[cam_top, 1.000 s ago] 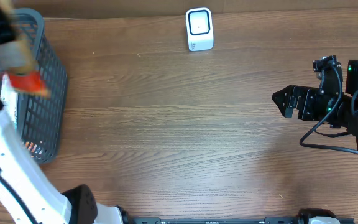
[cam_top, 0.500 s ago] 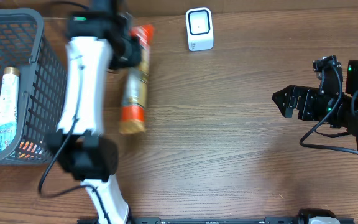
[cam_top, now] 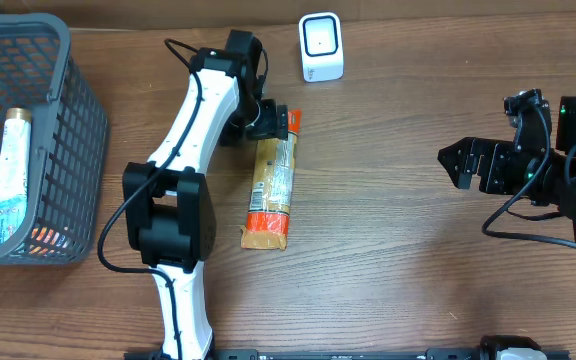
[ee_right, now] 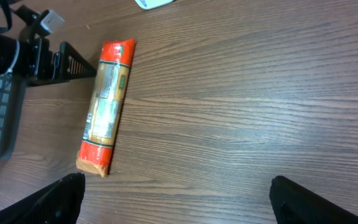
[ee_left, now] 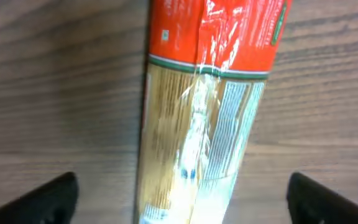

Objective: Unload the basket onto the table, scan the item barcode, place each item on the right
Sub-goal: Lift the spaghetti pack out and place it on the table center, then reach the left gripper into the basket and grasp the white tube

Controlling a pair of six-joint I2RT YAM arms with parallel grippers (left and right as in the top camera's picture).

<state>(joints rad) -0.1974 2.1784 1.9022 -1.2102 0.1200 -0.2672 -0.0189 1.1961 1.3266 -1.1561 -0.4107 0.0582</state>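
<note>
Straddling the top end of the pasta packet (cam_top: pixel 271 185), the left tool (cam_top: pixel 276 122) stands wide, its fingers (ee_left: pixel 48 196) clear of the wrapper on both sides, gripping nothing. The packet lies flat mid-table (cam_top: pixel 388 250), with the scanner (cam_top: pixel 320 47) at its 12 o'clock. At 3 o'clock the right tool (cam_top: pixel 455 163) gapes wide, empty.

Grey mesh basket (cam_top: pixel 80 125) at left end of brown woodgrain desk (cam_top: pixel 388 270). Inside: long white-and-blue tube (cam_top: pixel 6 175) lying flat; something orange (cam_top: pixel 46 237) beside it, unidentifiable.
</note>
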